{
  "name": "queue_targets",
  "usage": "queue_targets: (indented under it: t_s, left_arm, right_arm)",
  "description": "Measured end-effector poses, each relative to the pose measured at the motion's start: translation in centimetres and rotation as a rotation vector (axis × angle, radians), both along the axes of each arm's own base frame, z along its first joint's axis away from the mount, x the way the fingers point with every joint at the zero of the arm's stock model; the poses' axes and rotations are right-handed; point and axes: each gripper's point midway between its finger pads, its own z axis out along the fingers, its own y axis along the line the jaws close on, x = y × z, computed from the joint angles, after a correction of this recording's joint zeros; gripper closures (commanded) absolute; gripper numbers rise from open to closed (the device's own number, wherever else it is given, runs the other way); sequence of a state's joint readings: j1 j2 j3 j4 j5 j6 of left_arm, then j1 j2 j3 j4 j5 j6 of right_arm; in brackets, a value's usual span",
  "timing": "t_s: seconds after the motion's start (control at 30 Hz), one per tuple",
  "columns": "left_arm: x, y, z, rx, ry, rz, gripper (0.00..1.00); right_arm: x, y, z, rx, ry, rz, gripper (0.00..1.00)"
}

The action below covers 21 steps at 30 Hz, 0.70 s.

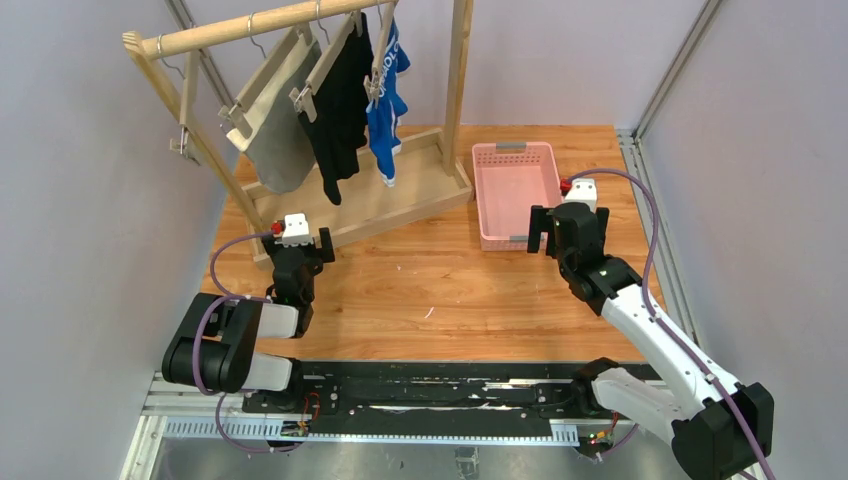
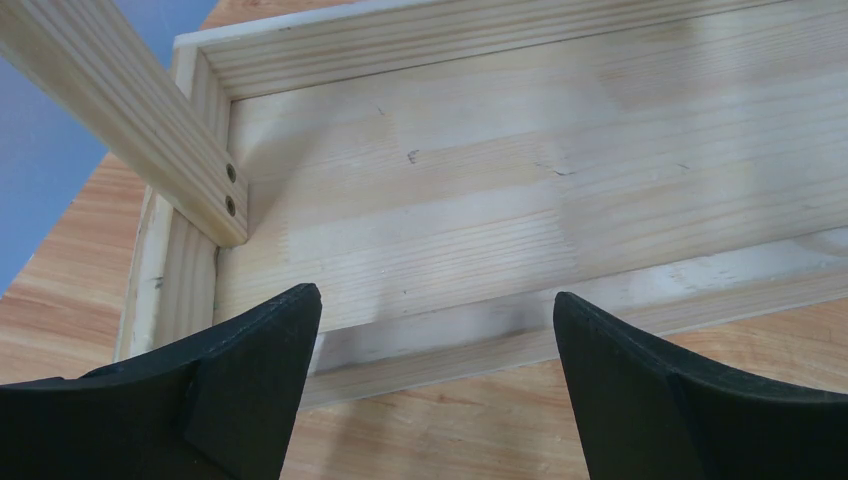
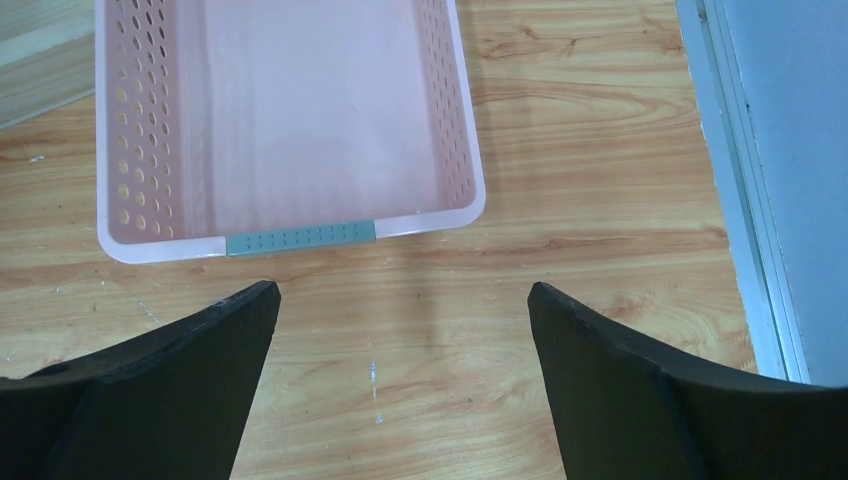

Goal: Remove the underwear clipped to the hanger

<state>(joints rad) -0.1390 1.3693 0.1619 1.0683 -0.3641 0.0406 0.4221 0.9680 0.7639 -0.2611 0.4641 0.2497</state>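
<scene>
Three pieces of underwear hang clipped to wooden hangers on a wooden rail at the back left: a grey one (image 1: 277, 128), a black one (image 1: 340, 110) and a blue one with white lettering (image 1: 386, 105). My left gripper (image 1: 297, 240) is open and empty, low over the near rim of the rack's wooden base (image 1: 400, 195). In the left wrist view the gripper (image 2: 437, 300) faces that base tray (image 2: 500, 200). My right gripper (image 1: 563, 222) is open and empty just in front of the pink basket (image 1: 481, 190). In the right wrist view (image 3: 403, 292) it hovers over bare table.
The pink basket (image 3: 455, 120) is empty, right of the rack. The rack's slanted legs (image 2: 120, 110) and upright post (image 1: 457, 70) stand around the garments. A spare clip hanger (image 1: 186, 120) hangs at the rail's left end. Grey walls close in both sides.
</scene>
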Motion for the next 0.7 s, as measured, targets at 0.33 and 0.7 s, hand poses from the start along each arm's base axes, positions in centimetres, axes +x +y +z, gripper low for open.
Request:
queue_targets:
  t_s: [0.33, 0.7]
  left_arm:
    - [0.0, 0.0, 0.0, 0.0, 0.0, 0.0, 0.02]
    - [0.0, 0.0, 0.0, 0.0, 0.0, 0.0, 0.02]
  right_arm:
    - [-0.05, -0.08, 0.14, 0.009, -0.007, -0.011, 0.02]
    - [0.24, 0.05, 0.27, 0.008, -0.016, -0.005, 0.02]
